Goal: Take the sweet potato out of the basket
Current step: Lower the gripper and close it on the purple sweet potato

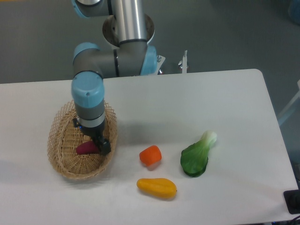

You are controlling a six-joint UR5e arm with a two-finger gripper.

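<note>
The sweet potato [85,148] is a dark reddish-purple oblong lying inside the basket [65,161], a light-tan woven wicker oval at the table's left. My gripper [100,146] reaches down into the basket, its dark fingers at the sweet potato's right end. The arm hides part of the vegetable. The fingers are open, not closed on it.
A stubby orange piece [150,155] lies right of the basket. A yellow-orange oblong vegetable [157,188] lies near the front edge. A green bok choy [197,155] lies further right. The arm's base [129,28] stands behind the table.
</note>
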